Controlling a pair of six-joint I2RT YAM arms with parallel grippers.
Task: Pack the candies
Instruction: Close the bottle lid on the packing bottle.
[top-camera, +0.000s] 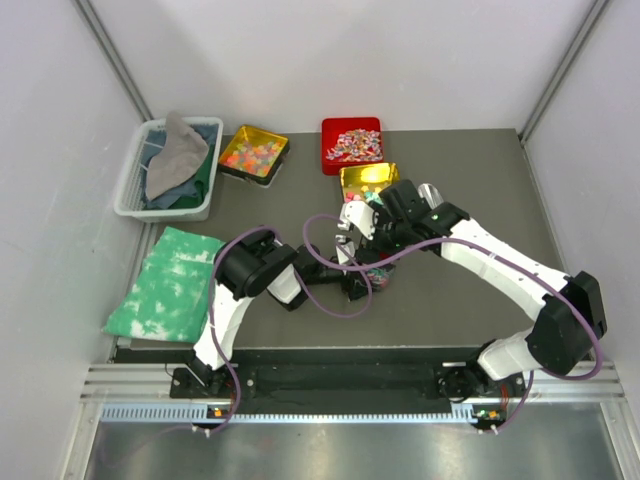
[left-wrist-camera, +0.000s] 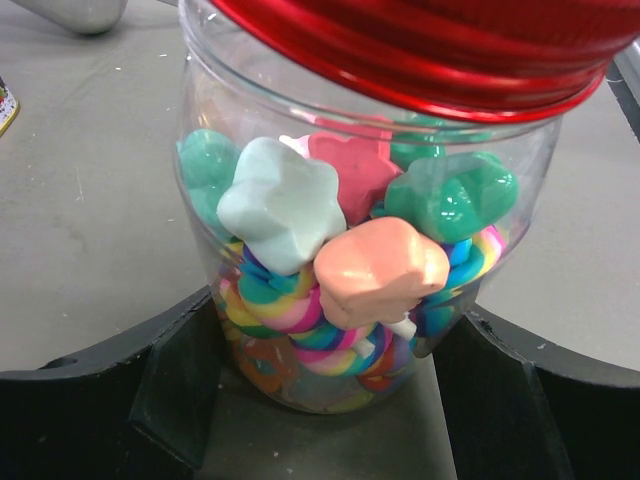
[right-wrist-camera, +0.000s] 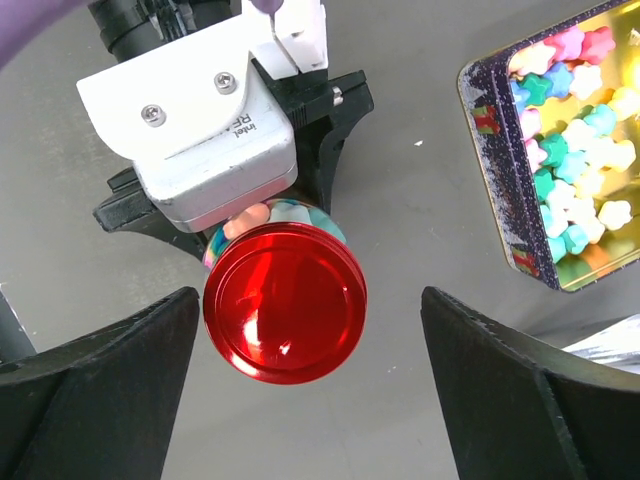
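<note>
left gripper (left-wrist-camera: 325, 395) clamping one jar (left-wrist-camera: 250, 120) of candies (left-wrist-camera: 380, 270), right gripper (right-wrist-camera: 312, 375) spread empty, three tins (top-camera: 254, 152)

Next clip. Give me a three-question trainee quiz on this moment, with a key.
1. True or false: the right gripper is shut on the red lid.
2. Which gripper grips the jar of candies? A. left B. right C. neither
3. Count the open tins on the table: the red tin plus the gold tins.
Key: 1. False: the right gripper is open, its fingers apart from the red lid, which sits on the jar. 2. A, the left gripper. 3. Three.
</note>
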